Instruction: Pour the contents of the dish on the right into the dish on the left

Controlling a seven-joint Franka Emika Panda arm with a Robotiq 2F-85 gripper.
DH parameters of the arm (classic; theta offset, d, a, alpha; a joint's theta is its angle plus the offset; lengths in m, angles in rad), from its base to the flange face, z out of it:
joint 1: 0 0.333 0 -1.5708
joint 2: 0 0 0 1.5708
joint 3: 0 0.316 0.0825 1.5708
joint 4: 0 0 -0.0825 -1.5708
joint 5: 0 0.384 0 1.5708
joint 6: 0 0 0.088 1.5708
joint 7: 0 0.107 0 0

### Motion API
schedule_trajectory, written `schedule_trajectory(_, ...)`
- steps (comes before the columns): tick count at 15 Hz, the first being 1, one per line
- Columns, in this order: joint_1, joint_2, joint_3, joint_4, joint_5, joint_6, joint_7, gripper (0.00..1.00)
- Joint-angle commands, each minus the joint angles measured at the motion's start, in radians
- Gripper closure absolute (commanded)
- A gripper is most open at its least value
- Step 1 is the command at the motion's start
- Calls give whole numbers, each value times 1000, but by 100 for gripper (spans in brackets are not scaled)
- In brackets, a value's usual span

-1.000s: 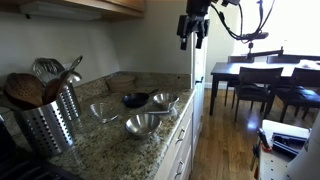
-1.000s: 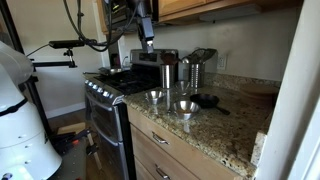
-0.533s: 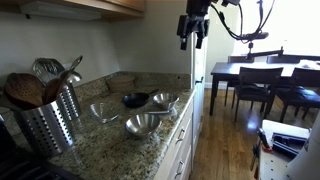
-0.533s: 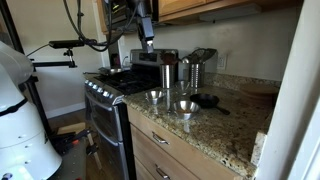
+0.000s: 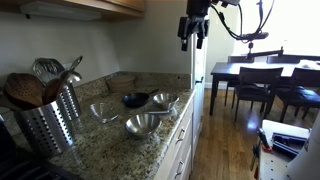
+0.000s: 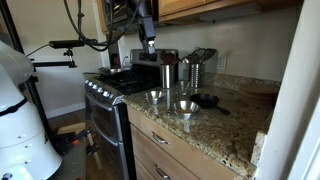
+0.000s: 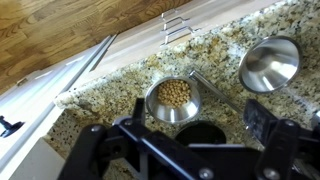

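Observation:
My gripper [image 7: 198,114] is open and empty, high above the granite counter; it shows in both exterior views [image 5: 194,30] [image 6: 148,40]. In the wrist view a steel bowl of tan beans [image 7: 174,98] sits near the counter's front edge, below my fingers. An empty steel bowl [image 7: 270,63] stands to its right. A black dish [image 7: 200,133] lies behind the bean bowl, partly hidden by my gripper. In an exterior view the bean bowl [image 5: 163,100], the black dish [image 5: 134,99] and a larger steel bowl [image 5: 143,124] sit together.
A steel holder of utensils [image 5: 48,115] stands by the stove [image 6: 105,90]. A clear glass bowl [image 5: 103,112] sits near the wall. Wooden cabinets [image 6: 200,8] hang above the counter. A dining table with chairs [image 5: 260,80] stands across the wooden floor.

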Motion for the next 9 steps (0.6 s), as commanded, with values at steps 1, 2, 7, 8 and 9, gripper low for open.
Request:
schedule_trajectory(1, -54, 48, 31, 4, -101, 54, 48, 0)
schedule_trajectory(2, -62, 64, 32, 5, -128, 62, 59, 0)
schedule_trajectory(7, -93, 169, 13, 1, -194, 159, 108, 0)
schedule_trajectory(8, -96, 194, 8, 3, -192, 177, 112, 0)
schedule_trajectory(9, -99, 224, 3, 6, -191, 199, 116, 0)
